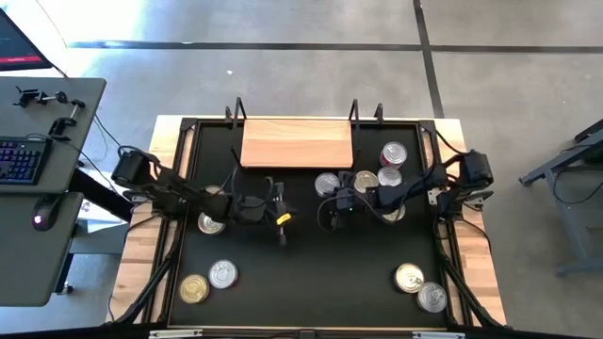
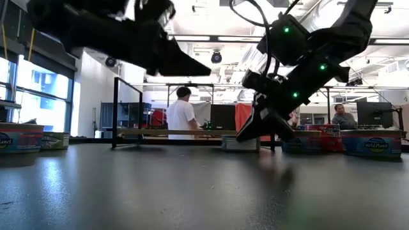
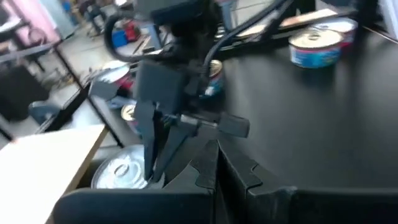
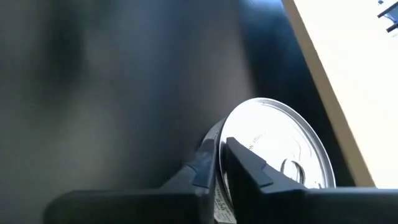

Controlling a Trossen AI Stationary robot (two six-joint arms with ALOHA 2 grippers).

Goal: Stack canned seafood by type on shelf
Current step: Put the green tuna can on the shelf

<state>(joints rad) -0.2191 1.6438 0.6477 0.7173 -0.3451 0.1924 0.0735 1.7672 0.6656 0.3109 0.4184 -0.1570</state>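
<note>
Short round tins of canned seafood, silver or gold on top, scattered over a black tabletop (image 1: 301, 273): a cluster of silver-lidded tins (image 1: 367, 179) just off the right front corner of the shelf (image 1: 297, 143), one red-sided tin (image 1: 393, 153) beside that corner, two tins at the near left (image 1: 209, 281), two more at the near right (image 1: 420, 286), and a single silver-lidded tin (image 1: 212, 222) under the left arm. Shelf itself a bare light-wood board at the far edge, nothing stacked on it (thin black uprights at its ends). Right end effector (image 1: 329, 200) clenched, fingertips nearly together against the rim of a silver pull-tab tin (image 4: 273, 155) lying just beside the shelf's pale edge; whether the tin is truly gripped, impossible to tell. Left end effector (image 1: 281, 216) clenched on nothing, hovering over open black surface mid-table, close to the other's tip. Wide clear stretch across the tabletop's centre and near middle. Beyond the table, a bright workshop with a person in a white shirt (image 2: 181, 115) standing, another seated at a monitor, and a desk with keyboard (image 1: 21, 160) to the left.
</note>
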